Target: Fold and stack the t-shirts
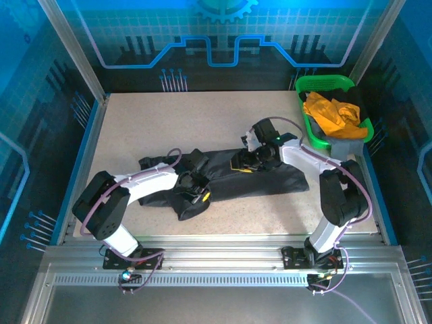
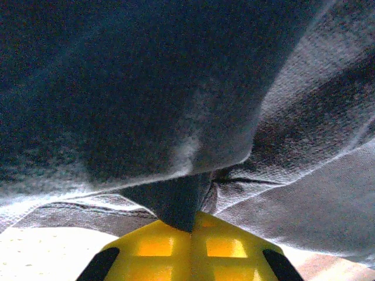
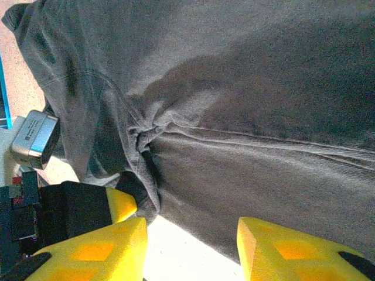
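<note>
While bare table (image 1: 202,115) stretches wide to the left of the green basket (image 1: 324,82), the black t-shirt (image 1: 283,177) lies crumpled and drawn long, just down-left of that basket. My left gripper (image 1: 196,192) pinches a fold at the end farthest from the basket; my right gripper (image 1: 243,162), nearer the basket, hovers with fingers apart.

- Far half of the table (image 1: 202,118) is bare, so there's loads of room to swing an arm through there.
- The black t-shirt (image 1: 287,177) sprawls across the middle, and anything passing low runs into cloth.
- The left gripper (image 1: 201,196) and right gripper (image 1: 241,162) sit near each other on the shirt, so the gap between them is pretty tight.
- The green basket (image 1: 322,81) fills the far right corner, just beside the right arm.
- The near strip in front of the shirt is narrow.
</note>
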